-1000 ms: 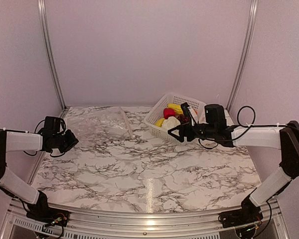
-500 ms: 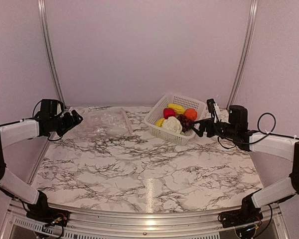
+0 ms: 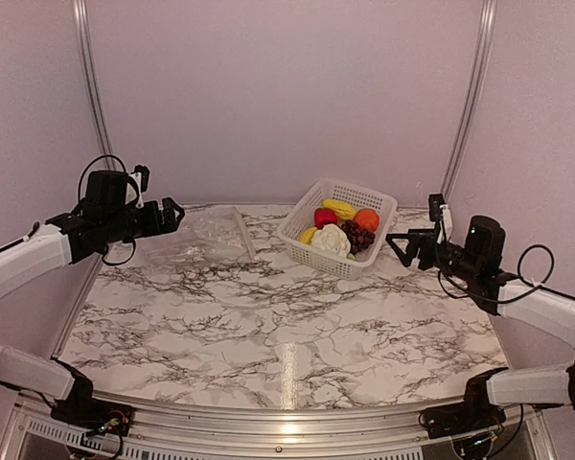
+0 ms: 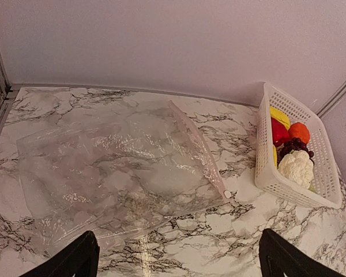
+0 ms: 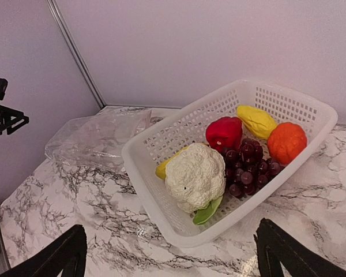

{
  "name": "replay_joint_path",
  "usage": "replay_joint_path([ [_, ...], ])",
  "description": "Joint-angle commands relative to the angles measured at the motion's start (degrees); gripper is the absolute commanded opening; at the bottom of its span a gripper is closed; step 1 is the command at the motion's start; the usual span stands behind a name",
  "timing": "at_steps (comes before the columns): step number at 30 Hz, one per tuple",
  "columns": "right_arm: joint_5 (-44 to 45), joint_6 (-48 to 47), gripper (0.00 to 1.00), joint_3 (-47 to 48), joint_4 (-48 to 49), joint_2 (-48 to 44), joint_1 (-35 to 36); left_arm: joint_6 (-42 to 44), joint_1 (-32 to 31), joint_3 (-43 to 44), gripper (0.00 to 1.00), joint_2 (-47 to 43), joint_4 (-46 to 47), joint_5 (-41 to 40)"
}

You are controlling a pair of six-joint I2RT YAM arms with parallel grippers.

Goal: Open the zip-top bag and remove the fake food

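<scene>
While the top view shows both arms flanking the white basket (image 3: 307, 247), left gripper (image 3: 170, 213) and right gripper (image 3: 405, 246) gape wide, holding nothing. Left wrist view shows the zip-top bag (image 4: 115, 167): flat, left of basket, zip strip (image 4: 199, 149) on its basket-side edge, running near-to-far. Right wrist view: fake food (image 5: 230, 153) inside basket.

A white marble-patterned surface (image 3: 268, 316) with dark grey veins fills the enclosure. Plain pale lilac walls (image 3: 278, 96) close it at the back and on both sides. Slim metal posts (image 3: 91, 96) stand in the back corners. A metal rail (image 3: 268, 422) runs along the near edge. Soft light gleams on the surface.
</scene>
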Motion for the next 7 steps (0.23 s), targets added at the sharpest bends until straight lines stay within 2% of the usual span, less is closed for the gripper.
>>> replay_joint_path([
  [1,1.7,0.9,0.99,-3.0,1.7,-2.8,-0.4,2.6,-3.2,-1.3,0.99,1.6,-0.8,-4.7],
  [7,2.5,0.4,0.99,-4.3,0.9,-3.9,-0.4,-0.6,-3.6,-5.3,0.99,1.8,4.5,-4.3],
])
